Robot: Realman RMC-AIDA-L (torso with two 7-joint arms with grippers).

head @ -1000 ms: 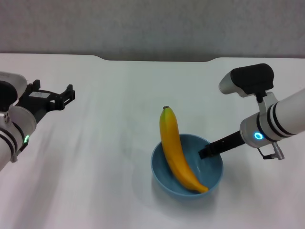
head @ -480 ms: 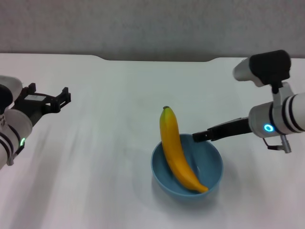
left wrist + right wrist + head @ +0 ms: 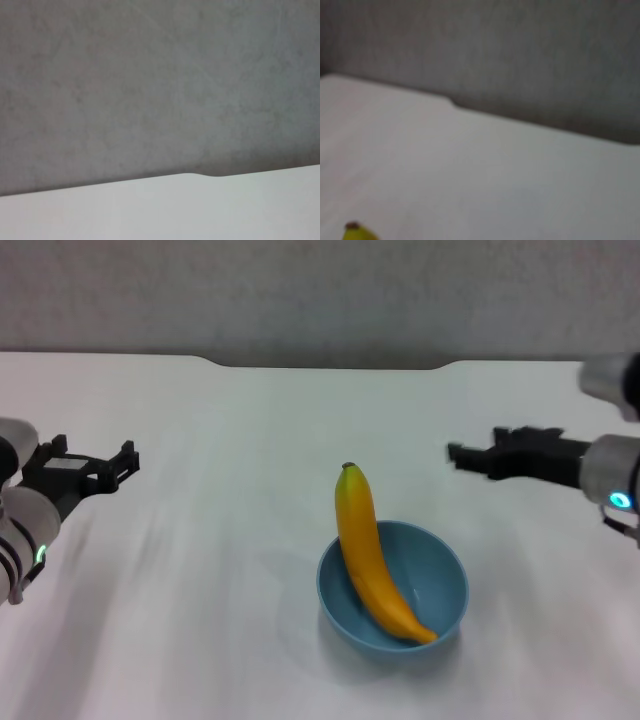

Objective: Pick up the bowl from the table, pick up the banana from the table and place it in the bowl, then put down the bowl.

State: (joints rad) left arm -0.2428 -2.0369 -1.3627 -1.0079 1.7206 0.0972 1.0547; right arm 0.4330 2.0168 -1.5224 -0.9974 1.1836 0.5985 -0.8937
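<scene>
The right gripper [image 3: 455, 452] has pulled up out of the bowl [image 3: 445, 585] since a second ago and now hangs above the table [image 3: 230, 570], well apart from the bowl on its right and far side. It holds nothing; its fingers are apart. The left gripper [image 3: 128, 455] has drifted slightly back toward the left edge; it hovers over the table's left side, well away from the bowl, its 2 fingers apart and empty.

The bowl sits on the table near the front centre, unmoved. The banana [image 3: 368, 558] lies in it, 1 end down against the bowl's near-right wall, the stem end sticking out over the far-left rim. The right wrist view catches only the banana's stem tip [image 3: 356, 231].
</scene>
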